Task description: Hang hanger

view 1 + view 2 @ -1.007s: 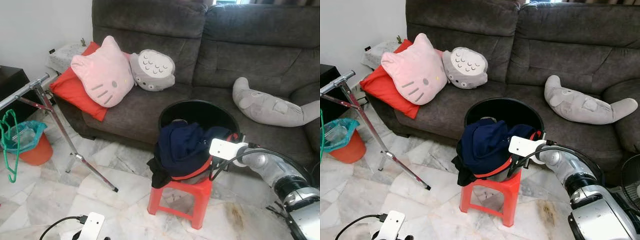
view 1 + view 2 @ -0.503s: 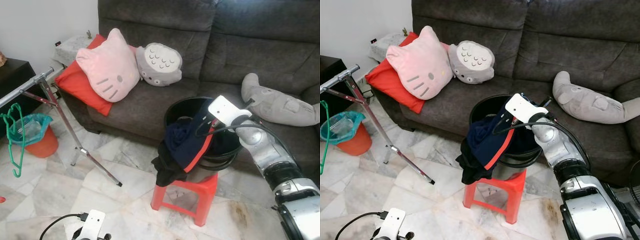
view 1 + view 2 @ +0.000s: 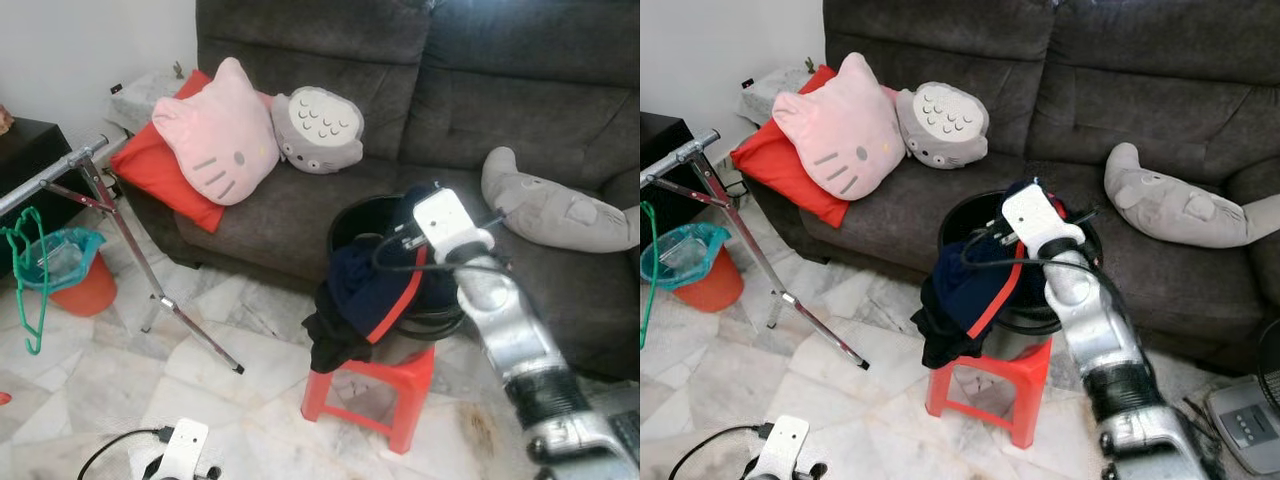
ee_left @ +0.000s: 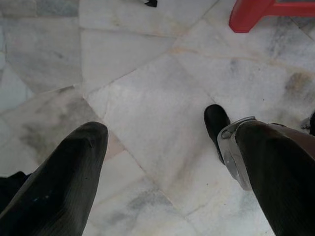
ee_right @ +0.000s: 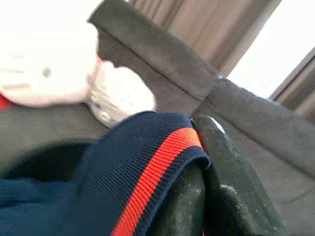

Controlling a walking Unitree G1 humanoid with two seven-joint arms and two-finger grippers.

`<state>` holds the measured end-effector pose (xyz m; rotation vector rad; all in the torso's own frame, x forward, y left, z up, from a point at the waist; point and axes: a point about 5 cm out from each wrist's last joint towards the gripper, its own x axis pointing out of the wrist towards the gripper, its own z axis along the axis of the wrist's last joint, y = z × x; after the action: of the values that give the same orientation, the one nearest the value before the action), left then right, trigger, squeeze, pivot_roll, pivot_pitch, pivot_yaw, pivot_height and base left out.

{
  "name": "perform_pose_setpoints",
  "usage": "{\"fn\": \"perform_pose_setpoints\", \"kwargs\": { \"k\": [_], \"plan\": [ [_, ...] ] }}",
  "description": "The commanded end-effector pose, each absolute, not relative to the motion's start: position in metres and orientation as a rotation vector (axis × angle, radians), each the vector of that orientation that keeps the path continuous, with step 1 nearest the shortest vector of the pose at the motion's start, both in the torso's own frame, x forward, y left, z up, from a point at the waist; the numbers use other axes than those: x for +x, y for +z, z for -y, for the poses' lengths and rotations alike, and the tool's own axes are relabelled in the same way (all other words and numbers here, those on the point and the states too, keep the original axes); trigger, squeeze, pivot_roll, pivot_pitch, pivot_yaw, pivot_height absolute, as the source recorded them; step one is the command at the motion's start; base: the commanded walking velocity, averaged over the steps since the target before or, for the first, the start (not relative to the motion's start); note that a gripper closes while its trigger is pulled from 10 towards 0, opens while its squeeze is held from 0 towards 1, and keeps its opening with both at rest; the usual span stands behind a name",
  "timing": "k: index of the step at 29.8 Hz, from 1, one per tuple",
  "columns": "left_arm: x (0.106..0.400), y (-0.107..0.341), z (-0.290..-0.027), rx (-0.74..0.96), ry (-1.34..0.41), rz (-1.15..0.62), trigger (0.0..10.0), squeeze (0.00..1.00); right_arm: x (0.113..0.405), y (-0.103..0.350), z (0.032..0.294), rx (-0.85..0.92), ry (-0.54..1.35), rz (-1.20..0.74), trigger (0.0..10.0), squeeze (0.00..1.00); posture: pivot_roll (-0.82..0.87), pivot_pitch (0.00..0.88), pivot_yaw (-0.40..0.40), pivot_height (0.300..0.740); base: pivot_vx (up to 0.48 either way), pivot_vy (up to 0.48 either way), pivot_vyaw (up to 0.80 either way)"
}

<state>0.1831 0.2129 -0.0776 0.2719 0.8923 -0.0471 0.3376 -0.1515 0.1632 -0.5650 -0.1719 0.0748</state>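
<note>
The grey sofa (image 3: 470,90) is my landmark, running across the back of the room. On its seat lie a pink cat cushion (image 3: 215,140) on a red pillow (image 3: 150,170), a grey round plush (image 3: 318,130) touching the cushion, and a long grey plush (image 3: 560,205) towards the other end. Out in front of the sofa's cushion end stands a metal drying rack (image 3: 90,185), and the green hanger (image 3: 28,275) hangs from its rail, with an orange bin (image 3: 68,280) just behind it. In front of the sofa's middle a red stool (image 3: 385,385) carries a black bucket (image 3: 440,310). My right claw (image 5: 206,172) is over that bucket, fingers pinched shut on the red-trimmed hem of a navy garment (image 3: 365,285), the rest draping over the rim. My left claw (image 4: 162,162) hangs low over the marble floor (image 4: 147,98) before the sofa, fingers spread wide, holding nothing.
</note>
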Motion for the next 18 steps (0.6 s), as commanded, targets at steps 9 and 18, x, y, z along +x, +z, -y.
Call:
{"fn": "perform_pose_setpoints", "kwargs": {
  "k": [9, 18],
  "plan": [
    [0.178, -0.078, -0.219, 0.252, -0.011, -0.892, 10.0, 0.0, 0.303, 0.188, 0.129, -0.372, -0.045, 0.288, 10.0, 0.0, 0.01, 0.0, 0.022, 0.74, 0.0, 0.0, 0.0],
    [0.175, -0.079, -0.22, 0.248, 0.006, -0.891, 10.0, 0.0, 0.304, 0.188, 0.118, -0.346, -0.033, 0.28, 10.0, 0.0, 0.03, 0.0, 0.014, 0.74, 0.0, 0.0, 0.0]
  ]
}}
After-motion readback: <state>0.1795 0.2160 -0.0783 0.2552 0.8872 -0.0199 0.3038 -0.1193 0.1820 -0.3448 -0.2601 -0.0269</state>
